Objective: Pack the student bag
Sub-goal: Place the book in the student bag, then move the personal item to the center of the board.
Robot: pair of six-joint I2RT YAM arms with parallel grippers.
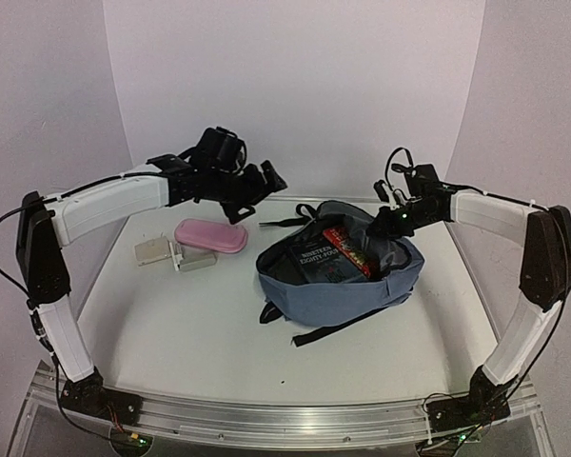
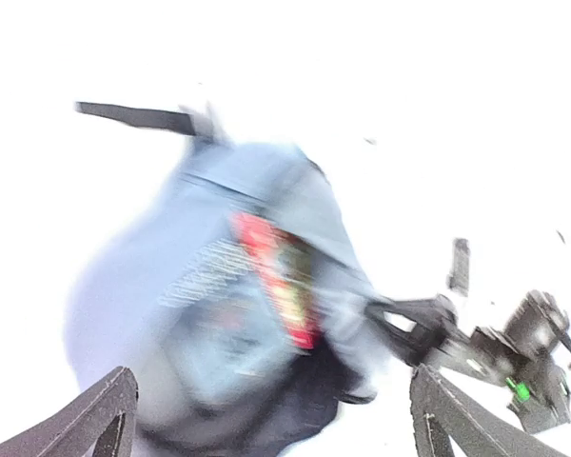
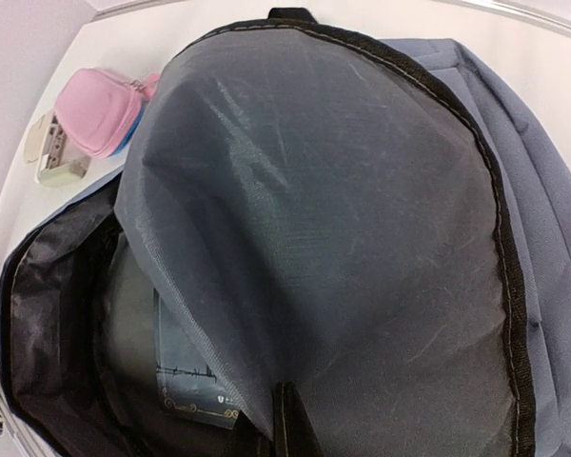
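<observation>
The bag (image 1: 347,286) lies at the middle-right of the tabletop (image 1: 181,333). Its mouth is open, and a dark book (image 1: 322,263) and a flat red item (image 1: 348,250) show inside. It is soft cloth with no frame, so expect it to sag and fold wherever you do not support it. With the book inside it is probably not very light, and it may drag rather than lift. Take it at the bound rim or at a strap (image 1: 284,223), not at the loose middle of the cloth.

The right end effector (image 1: 393,223) is at the far rim of the mouth. In the right wrist view one finger (image 3: 285,424) meets the edge of a thin grey inner panel (image 3: 324,219) that stands up stretched. I judge it is clamped on this part of the bag and holds the mouth open. The left end effector (image 2: 273,381) hangs in the air up and left of the bag, its fingers wide apart with nothing between them; that view is blurred.

The pink case (image 1: 210,235) lies left of the bag, near but apart, with two small beige things (image 1: 154,250) just beside it. Nothing stands between the bag and the arm bases, so there you have room. The walls stand close behind, and the right edge is near.
</observation>
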